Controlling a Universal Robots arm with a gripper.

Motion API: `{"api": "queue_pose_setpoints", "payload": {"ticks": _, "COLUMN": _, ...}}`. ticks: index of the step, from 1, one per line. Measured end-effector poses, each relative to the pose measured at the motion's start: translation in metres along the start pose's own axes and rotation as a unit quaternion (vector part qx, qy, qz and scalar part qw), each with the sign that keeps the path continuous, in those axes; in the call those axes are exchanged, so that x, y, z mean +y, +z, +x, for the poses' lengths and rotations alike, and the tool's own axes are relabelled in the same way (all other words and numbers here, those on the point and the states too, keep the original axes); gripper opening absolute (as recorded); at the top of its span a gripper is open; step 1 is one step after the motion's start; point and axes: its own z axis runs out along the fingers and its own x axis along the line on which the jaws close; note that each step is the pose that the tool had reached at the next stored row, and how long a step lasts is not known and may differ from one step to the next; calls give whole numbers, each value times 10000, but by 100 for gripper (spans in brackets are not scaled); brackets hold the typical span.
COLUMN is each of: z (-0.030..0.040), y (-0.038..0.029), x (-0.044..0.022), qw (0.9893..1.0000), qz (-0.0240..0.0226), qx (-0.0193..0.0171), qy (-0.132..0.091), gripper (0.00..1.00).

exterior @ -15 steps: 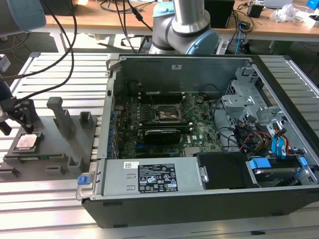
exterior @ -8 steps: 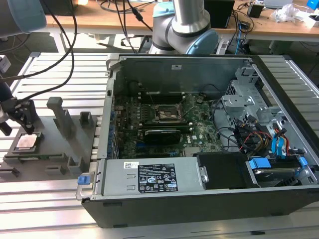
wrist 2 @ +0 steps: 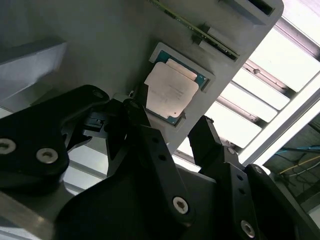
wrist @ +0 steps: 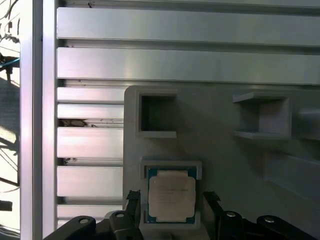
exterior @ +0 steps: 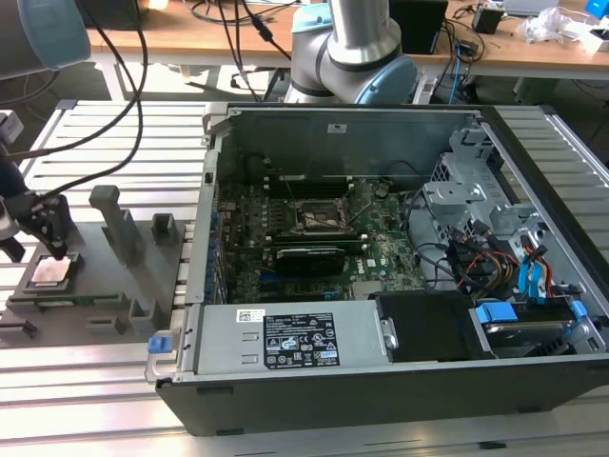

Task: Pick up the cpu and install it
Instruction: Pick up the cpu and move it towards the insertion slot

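Cpu (wrist: pixel 171 194) lies flat, silvery top up, in a square recess of the grey fixture (wrist: pixel 215 150), which rests on the slatted metal desk (wrist: pixel 175 65). In both wrist views we see the gripper (wrist 2: pixel 171 116) right over it. Its black fingers (wrist: pixel 211 200) are spread wide, one on each side of the chip and outside the recess's rim, grasping nothing. In the first wrist view a strip of grey fixture shows between each fingertip and the chip's edge. We cannot tell how high the fingertips stand above the fixture. Near the chip's recess the fixture has another square pocket (wrist: pixel 157 112).

In the exterior view the fixture sits just beside the open computer case (exterior: pixel 381 381), on the exterior view's left, and the chip is at the fixture's end farther from the case. The case lies on its side. Inside it the green motherboard (exterior: pixel 381 249) faces up, with its black-framed socket (exterior: pixel 319 217) near the middle. The arm's base (exterior: pixel 352 48) stands beyond the case.
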Motion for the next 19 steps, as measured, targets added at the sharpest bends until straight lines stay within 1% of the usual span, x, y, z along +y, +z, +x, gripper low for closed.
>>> {"api": "queue_pose_setpoints", "payload": {"ticks": 5, "z": -10, "y": 41, "x": -7, "qw": 10000, "qz": 1, "qx": 0, "qy": 0, "gripper": 60}}
{"api": "queue_pose_setpoints", "payload": {"ticks": 7, "z": -25, "y": 58, "x": -7, "qw": 10000, "qz": 15, "qx": 1, "qy": -1, "gripper": 60}}
{"api": "queue_pose_setpoints", "payload": {"ticks": 9, "z": -40, "y": 89, "x": -6, "qw": 10000, "qz": 38, "qx": 0, "qy": -4, "gripper": 60}}
{"api": "queue_pose_setpoints", "payload": {"ticks": 12, "z": -39, "y": 127, "x": -7, "qw": 10000, "qz": 40, "qx": 1, "qy": -8, "gripper": 60}}
{"api": "queue_pose_setpoints", "payload": {"ticks": 16, "z": -32, "y": 169, "x": -35, "qw": 10000, "qz": 43, "qx": -1, "qy": -17, "gripper": 60}}
{"api": "queue_pose_setpoints", "payload": {"ticks": 18, "z": -31, "y": 174, "x": -35, "qw": 10000, "qz": 75, "qx": 1, "qy": -33, "gripper": 60}}
{"api": "queue_pose_setpoints", "payload": {"ticks": 19, "z": -31, "y": 179, "x": -35, "qw": 9999, "qz": 101, "qx": 1, "qy": -44, "gripper": 60}}
